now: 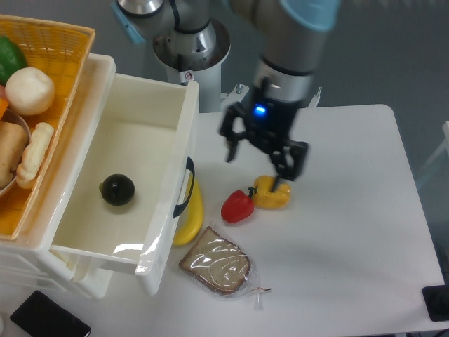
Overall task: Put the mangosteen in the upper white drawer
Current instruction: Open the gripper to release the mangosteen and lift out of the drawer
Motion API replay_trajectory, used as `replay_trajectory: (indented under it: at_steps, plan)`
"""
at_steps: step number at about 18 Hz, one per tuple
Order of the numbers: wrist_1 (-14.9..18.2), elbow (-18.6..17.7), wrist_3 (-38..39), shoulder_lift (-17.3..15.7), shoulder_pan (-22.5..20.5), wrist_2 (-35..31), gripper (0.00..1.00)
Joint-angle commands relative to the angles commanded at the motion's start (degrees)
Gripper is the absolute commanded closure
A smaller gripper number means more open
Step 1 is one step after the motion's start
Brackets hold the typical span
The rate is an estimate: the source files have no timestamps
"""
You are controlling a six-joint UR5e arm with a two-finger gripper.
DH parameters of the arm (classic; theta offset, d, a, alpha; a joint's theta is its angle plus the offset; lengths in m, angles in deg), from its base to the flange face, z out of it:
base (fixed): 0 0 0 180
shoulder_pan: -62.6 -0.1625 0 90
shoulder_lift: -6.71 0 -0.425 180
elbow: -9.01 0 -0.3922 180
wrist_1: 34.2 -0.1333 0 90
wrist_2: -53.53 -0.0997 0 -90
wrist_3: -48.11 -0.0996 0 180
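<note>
The mangosteen [116, 189], small, glossy and near-black, lies on the floor of the upper white drawer [165, 105], which is pulled open with its dark curved handle [186, 188] facing the table. My gripper [258, 160] is open and empty. It hangs above the table to the right of the drawer, high above the red pepper [237, 206] and the yellow pepper [273, 196]. It is well apart from the mangosteen.
A banana [191, 214] lies against the drawer front. Wrapped bread [217, 266] lies in front of the peppers. An orange wicker basket [59, 42] with food sits on top of the drawer unit at the left. A dark object [48, 318] lies at bottom left.
</note>
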Motion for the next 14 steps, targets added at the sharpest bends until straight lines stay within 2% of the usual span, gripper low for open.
replay_trajectory:
  at_steps: [2, 7, 9, 11, 14]
  plan:
    - [-1.2, -0.3, -1.8, 3.6, -2.6, -1.6, 0.0]
    - [-8.1, -0.2, -2.4, 10.9, -3.4, -9.7, 0.0]
    - [-8.3, 0.3, -2.7, 12.1, -3.6, -12.9, 0.0]
    - [-8.3, 0.3, -3.8, 12.2, -4.7, -13.1, 0.0]
    - [-8.1, -0.4, -10.3, 12.9, -5.2, -15.6, 0.0]
